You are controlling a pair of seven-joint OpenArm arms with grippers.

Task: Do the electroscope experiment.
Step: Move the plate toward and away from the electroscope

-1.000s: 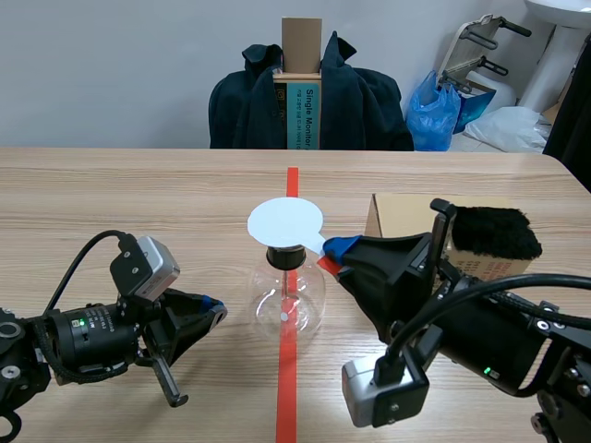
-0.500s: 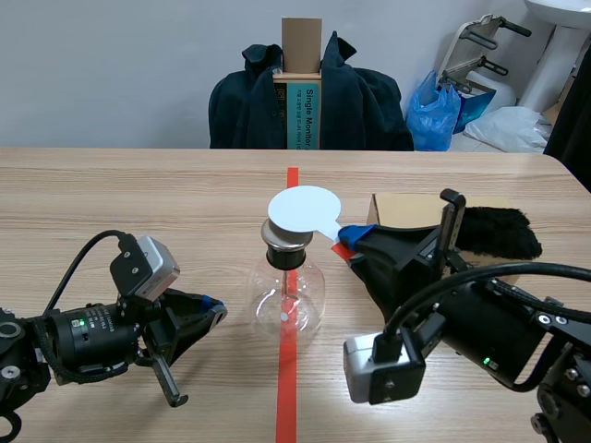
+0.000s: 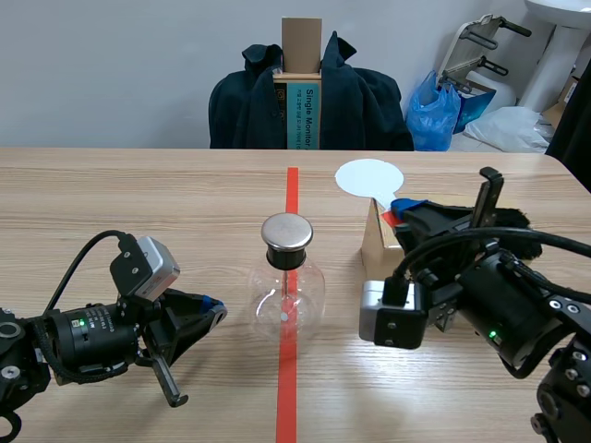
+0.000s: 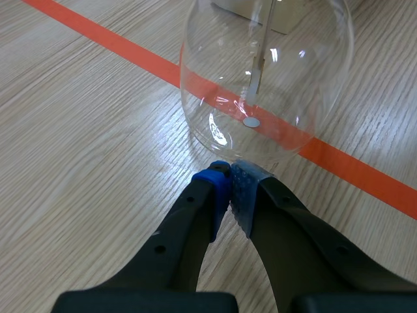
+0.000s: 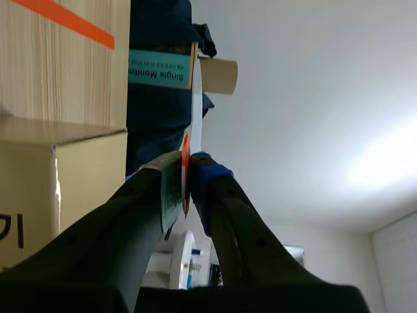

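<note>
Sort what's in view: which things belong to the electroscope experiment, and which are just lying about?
In the job:
glass electroscope flask
its metal cap
white disc, held in the right gripper

Lying about:
cardboard box beside the flask
dark jacket at the back
blue bag at the back

The right arm covers most of the brown cardboard box in the scene view; only one end shows. In the left wrist view the clear round glass flask is cut off above its belly, neck and cap out of sight. The right wrist view shows the flat white round disc edge-on, a thin sliver, its stem buried between the pads of the right tool.
</note>
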